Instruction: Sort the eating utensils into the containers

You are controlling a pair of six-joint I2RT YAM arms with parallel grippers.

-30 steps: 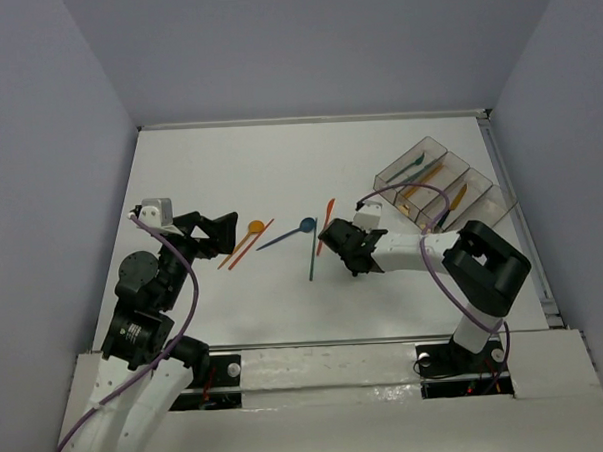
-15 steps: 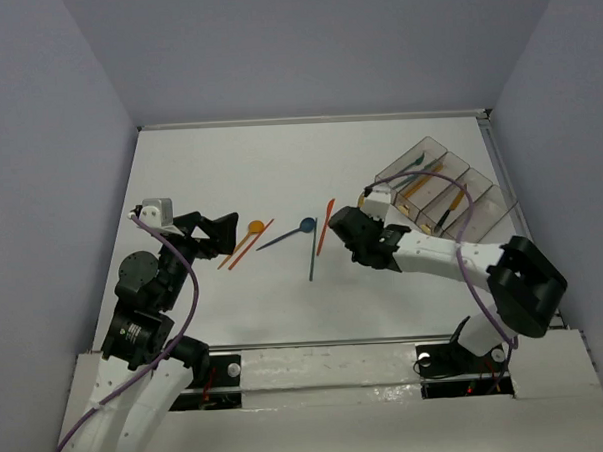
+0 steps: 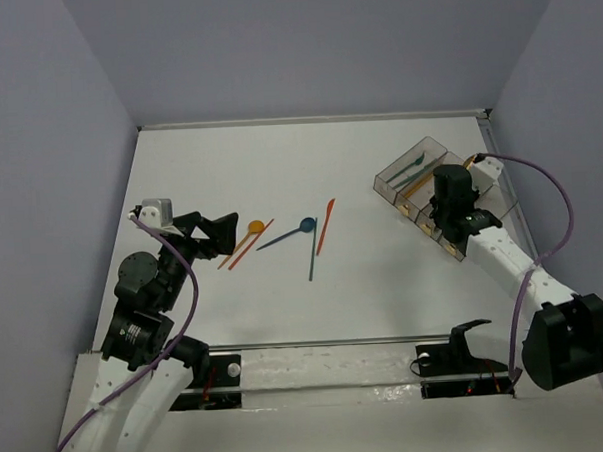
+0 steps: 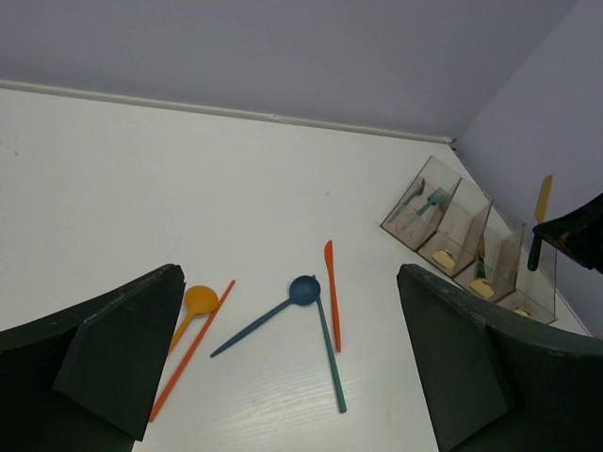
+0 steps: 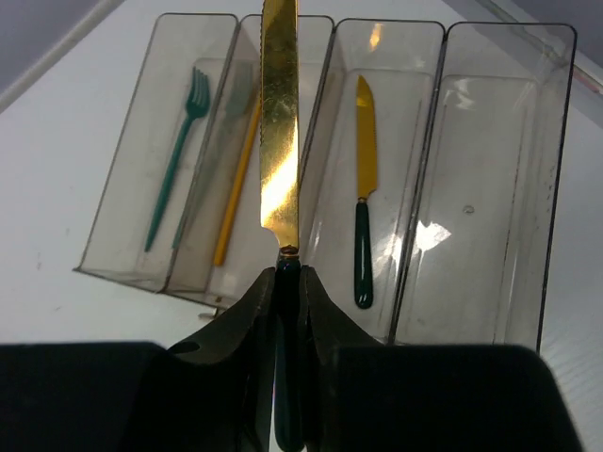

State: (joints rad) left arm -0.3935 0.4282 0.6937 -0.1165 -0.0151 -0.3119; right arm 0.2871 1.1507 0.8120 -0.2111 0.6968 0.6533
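The right gripper, jaws clenched on the dark handle of a gold-bladed knife, holds it blade-forward above the clear containers, likely to align it with the bin holding a matching knife; the left gripper, jaws released, hovers near loose utensils on the surface.

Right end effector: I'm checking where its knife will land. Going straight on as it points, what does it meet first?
Likely the clear tray: the knife held by the right end effector leads toward the bin with the orange utensil. Depth is unclear.
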